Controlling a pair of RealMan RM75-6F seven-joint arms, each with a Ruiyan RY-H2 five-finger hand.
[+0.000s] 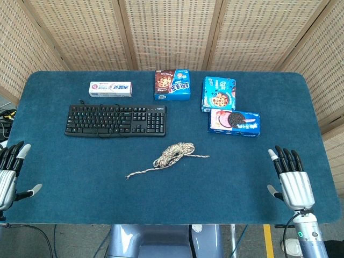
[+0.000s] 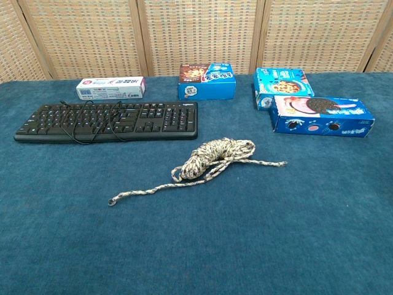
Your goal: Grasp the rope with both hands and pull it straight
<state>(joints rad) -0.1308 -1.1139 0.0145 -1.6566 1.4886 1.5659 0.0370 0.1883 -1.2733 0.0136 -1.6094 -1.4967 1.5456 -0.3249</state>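
Observation:
A beige speckled rope (image 1: 173, 154) (image 2: 215, 157) lies coiled in a loose bundle at the middle of the blue table. One loose end trails toward the front left (image 1: 131, 175) (image 2: 113, 200), a shorter one to the right (image 1: 204, 156) (image 2: 279, 164). My left hand (image 1: 9, 174) hovers open at the table's front left corner, far from the rope. At the front right, my right hand (image 1: 292, 180) is open too, fingers spread and pointing away from me, holding nothing. Neither hand shows in the chest view.
A black keyboard (image 1: 115, 120) (image 2: 110, 120) with its cable draped over it lies behind the rope on the left. A toothpaste box (image 1: 110, 89) (image 2: 110, 88), a cookie box (image 1: 172, 84) (image 2: 207, 81) and two blue biscuit boxes (image 1: 234, 122) (image 2: 320, 115) line the back.

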